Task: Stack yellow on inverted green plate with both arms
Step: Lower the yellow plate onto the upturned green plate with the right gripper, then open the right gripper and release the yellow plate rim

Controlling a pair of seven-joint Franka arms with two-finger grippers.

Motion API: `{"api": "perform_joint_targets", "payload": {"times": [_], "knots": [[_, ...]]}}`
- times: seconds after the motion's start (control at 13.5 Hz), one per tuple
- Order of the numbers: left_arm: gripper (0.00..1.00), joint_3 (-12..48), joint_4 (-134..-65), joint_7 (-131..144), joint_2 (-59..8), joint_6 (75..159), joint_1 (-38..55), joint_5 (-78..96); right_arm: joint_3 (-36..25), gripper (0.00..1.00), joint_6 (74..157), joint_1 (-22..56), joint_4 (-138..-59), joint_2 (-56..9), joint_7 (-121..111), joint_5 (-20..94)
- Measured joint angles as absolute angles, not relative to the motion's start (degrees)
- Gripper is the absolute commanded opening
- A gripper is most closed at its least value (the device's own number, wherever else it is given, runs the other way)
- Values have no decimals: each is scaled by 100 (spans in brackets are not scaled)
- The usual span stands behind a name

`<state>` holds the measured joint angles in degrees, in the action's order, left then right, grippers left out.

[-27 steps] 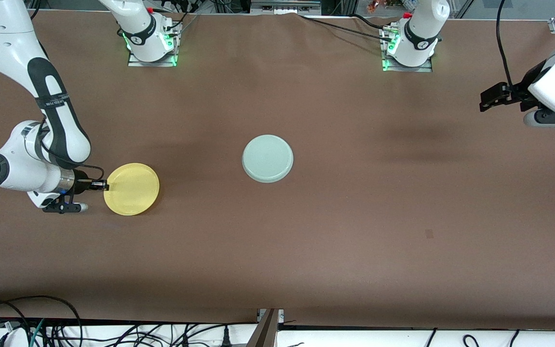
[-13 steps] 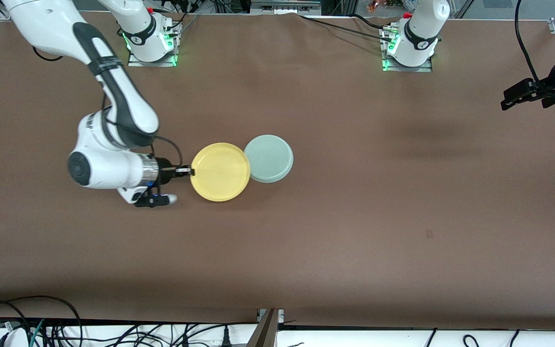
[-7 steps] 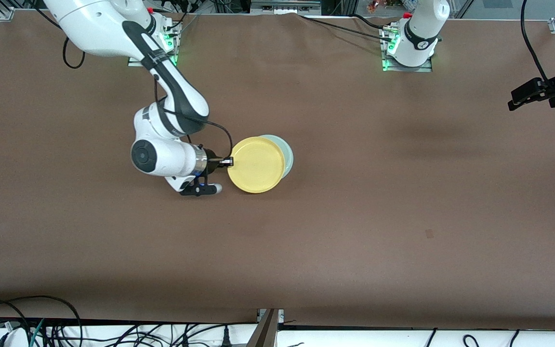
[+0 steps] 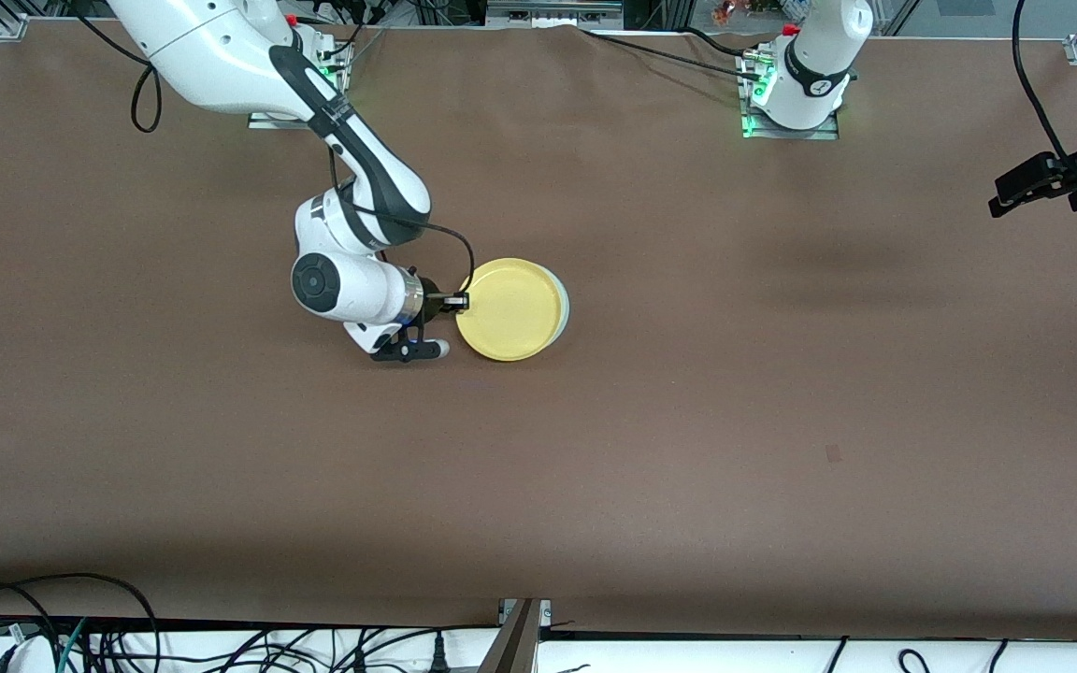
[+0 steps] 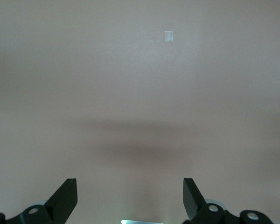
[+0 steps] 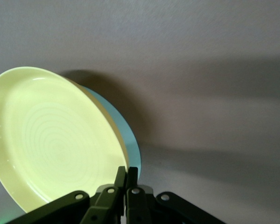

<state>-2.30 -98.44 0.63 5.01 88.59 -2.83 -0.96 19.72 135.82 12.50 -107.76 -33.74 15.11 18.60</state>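
Note:
The yellow plate (image 4: 509, 309) lies over the inverted green plate (image 4: 561, 308), which shows only as a thin pale-green crescent at its edge toward the left arm's end. My right gripper (image 4: 460, 301) is shut on the yellow plate's rim at the side toward the right arm's end. In the right wrist view the yellow plate (image 6: 51, 140) hides most of the green plate (image 6: 130, 149), and the gripper (image 6: 126, 173) pinches the yellow rim. My left gripper (image 4: 1025, 187) waits open and empty in the air at the left arm's end of the table; its wrist view (image 5: 130, 193) shows bare cloth.
Brown cloth covers the table (image 4: 688, 421). A small pale mark (image 4: 833, 453) lies on the cloth nearer the front camera. Cables (image 4: 52, 636) lie along the front edge. The arm bases (image 4: 291, 79) (image 4: 796, 89) stand at the back edge.
My right gripper has carried the yellow plate from the right arm's end across to over the green plate, now covering almost all of it. My left gripper has drawn back toward the table's edge.

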Motion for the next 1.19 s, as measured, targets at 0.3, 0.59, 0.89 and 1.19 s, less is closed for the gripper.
{"api": "perform_joint_targets", "payload": {"times": [0.3, 0.59, 0.89, 1.19], "knots": [[100, -230, -9844, 63, 501, 8860, -285, -96, 2132, 0, 13867, 1255, -11074, -3273, 1511, 1860], [100, -230, -9844, 63, 497, 8860, -285, -96, 2134, 0, 13893, 1255, -11337, -2982, 1511, 1860], [100, -230, -9845, 63, 488, 8860, -285, -96, 2140, 0, 14294, 1258, -11617, -2955, 1511, 1860], [100, -230, -9845, 63, 488, 8860, -285, -96, 2149, 0, 14533, 1309, -11703, -3008, 1511, 1860]]}}
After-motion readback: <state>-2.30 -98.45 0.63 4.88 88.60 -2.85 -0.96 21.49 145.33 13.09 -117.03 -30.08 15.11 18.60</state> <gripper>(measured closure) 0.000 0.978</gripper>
